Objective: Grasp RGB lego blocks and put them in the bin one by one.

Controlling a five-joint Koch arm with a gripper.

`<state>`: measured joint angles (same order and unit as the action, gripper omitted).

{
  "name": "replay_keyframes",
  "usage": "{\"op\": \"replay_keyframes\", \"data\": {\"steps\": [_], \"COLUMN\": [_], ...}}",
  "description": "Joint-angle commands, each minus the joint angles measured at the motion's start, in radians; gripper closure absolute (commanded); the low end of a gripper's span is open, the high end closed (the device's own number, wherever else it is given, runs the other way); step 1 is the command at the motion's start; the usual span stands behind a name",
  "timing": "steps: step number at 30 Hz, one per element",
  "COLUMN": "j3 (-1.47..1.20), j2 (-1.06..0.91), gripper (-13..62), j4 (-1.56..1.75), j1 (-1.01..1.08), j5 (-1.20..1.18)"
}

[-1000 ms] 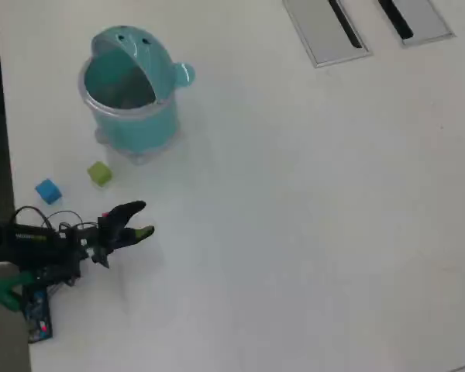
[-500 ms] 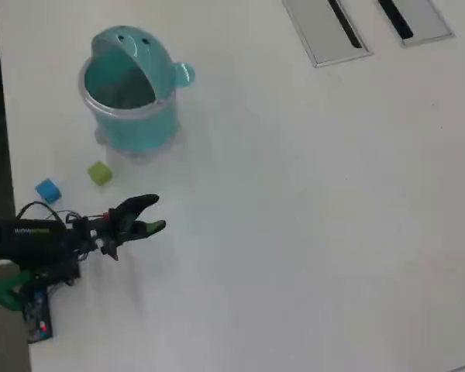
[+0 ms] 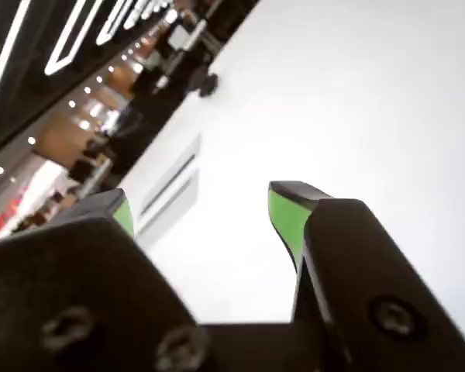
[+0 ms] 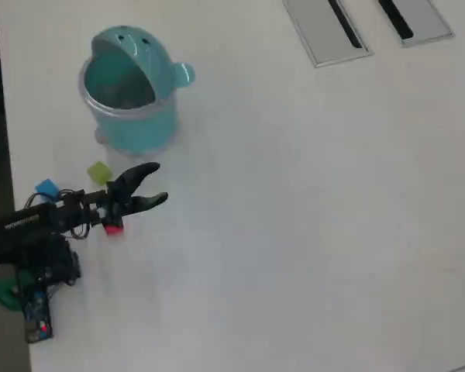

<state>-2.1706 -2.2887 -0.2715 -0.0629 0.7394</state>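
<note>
Though blurry, teal domed bin [image 4: 132, 116]

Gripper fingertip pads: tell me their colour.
Bright green on black fingers, clearest in the wrist view; the gripper stands open over the white table.

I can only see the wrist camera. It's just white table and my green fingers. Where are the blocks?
Observer: In the overhead view, the red block lies partly under the arm, behind the open hand.
Child: Where's the bin?
Observer: The bin stands above the hand in that view, past the green block.
Child: And blue?
Observer: The blue block sits left of green, beside the arm.
</note>
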Motion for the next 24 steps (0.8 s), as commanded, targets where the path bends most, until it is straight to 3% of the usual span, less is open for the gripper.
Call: {"op": "replay_keyframes", "data": {"steps": [1,5,14,19,24], "j3": [0.118,0.278,0.385,0.465,0.408], "j2": [-0.075,-0.075,-0.078,-0.077,-0.077], "gripper": [16.1,16.2,16.5,17.3,17.1], "j4": [-0.040,-0.357,-0.675,-0.997,-1.019], "j1": [0.000,0.009,-0.069,-0.276,-0.396], "j5": [0.069,0.383,0.736,0.795,0.819]}}
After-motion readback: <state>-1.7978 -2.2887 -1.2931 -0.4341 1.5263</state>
